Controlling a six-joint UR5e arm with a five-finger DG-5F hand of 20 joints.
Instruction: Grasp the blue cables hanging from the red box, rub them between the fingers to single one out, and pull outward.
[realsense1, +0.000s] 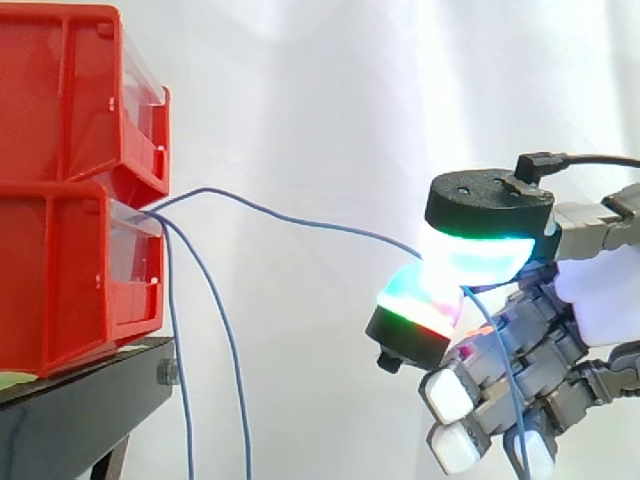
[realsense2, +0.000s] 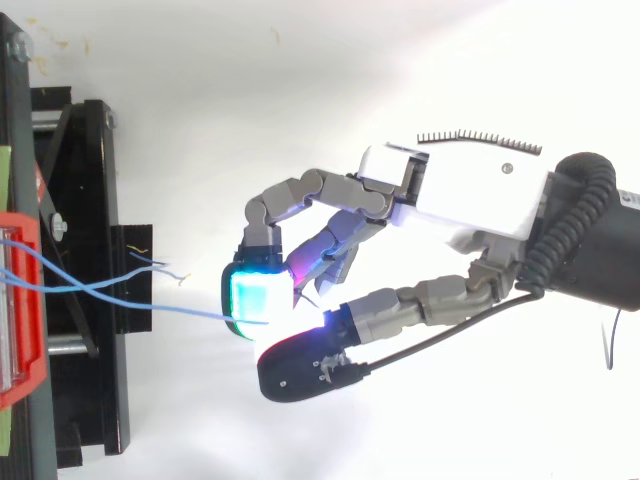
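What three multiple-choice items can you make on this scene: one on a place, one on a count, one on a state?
1. Where do the cables come out?
A. the upper bin
B. the lower bin
C. the floor

2. How many cables hang down free?
A. none
B. five
C. two

3. What is the hand doing?
A. pinching one cable
B. resting open, away from the cables
C. gripping a bin

Key:
1 B: all strands leave the front of the lower bin.
2 C: the side view shows two strands dropping beside that bin.
3 A: one cable runs across to the glowing pads, which close on it.
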